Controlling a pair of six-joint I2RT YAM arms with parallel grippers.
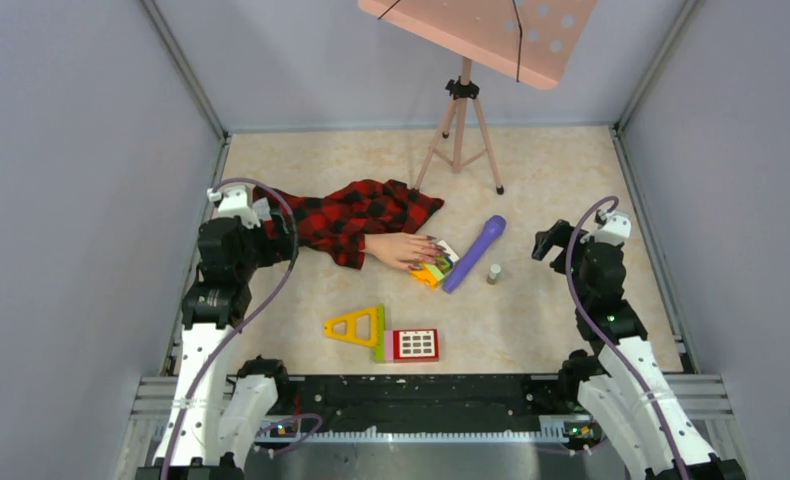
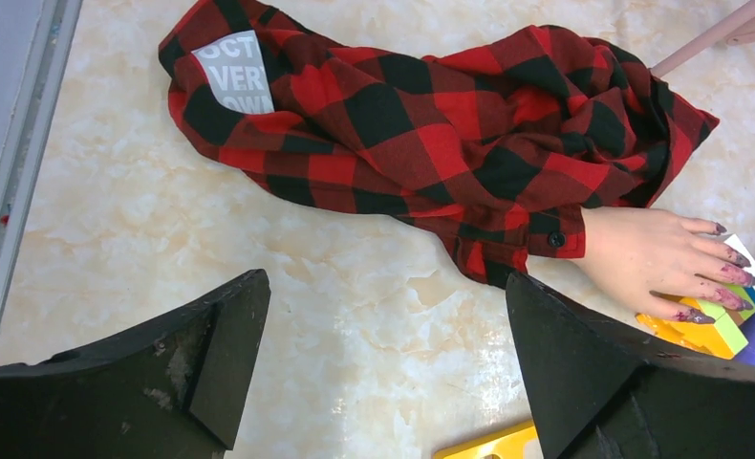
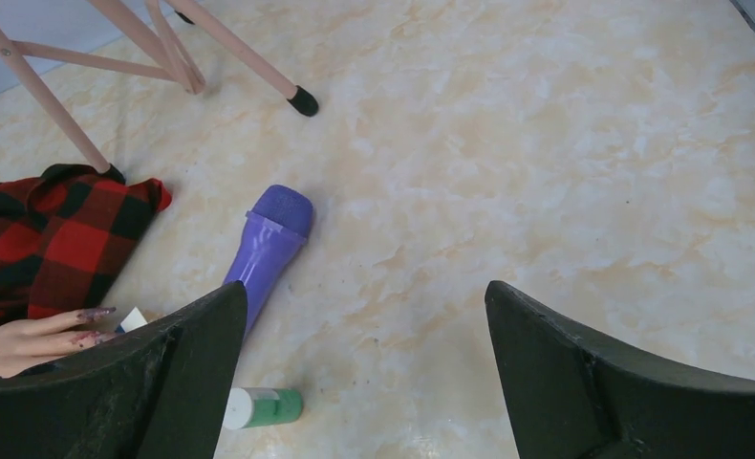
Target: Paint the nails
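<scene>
A flesh-coloured mannequin hand (image 1: pixel 401 250) in a red-and-black plaid sleeve (image 1: pixel 356 215) lies left of centre, its fingers resting on coloured blocks (image 1: pixel 433 268). Its dark purplish nails (image 2: pixel 732 277) show at the right of the left wrist view and at the left edge of the right wrist view (image 3: pixel 92 314). A small green bottle with a white cap (image 1: pixel 493 272) stands right of a purple handle-shaped thing (image 1: pixel 476 252); it also shows in the right wrist view (image 3: pixel 264 406). My left gripper (image 2: pixel 383 316) is open and empty, left of the sleeve. My right gripper (image 3: pixel 366 325) is open and empty, right of the bottle.
A pink music stand on a tripod (image 1: pixel 461 130) stands at the back. A yellow triangle block (image 1: pixel 356 325) and a red window block (image 1: pixel 414 344) lie near the front. Grey walls close in the left, right and back sides.
</scene>
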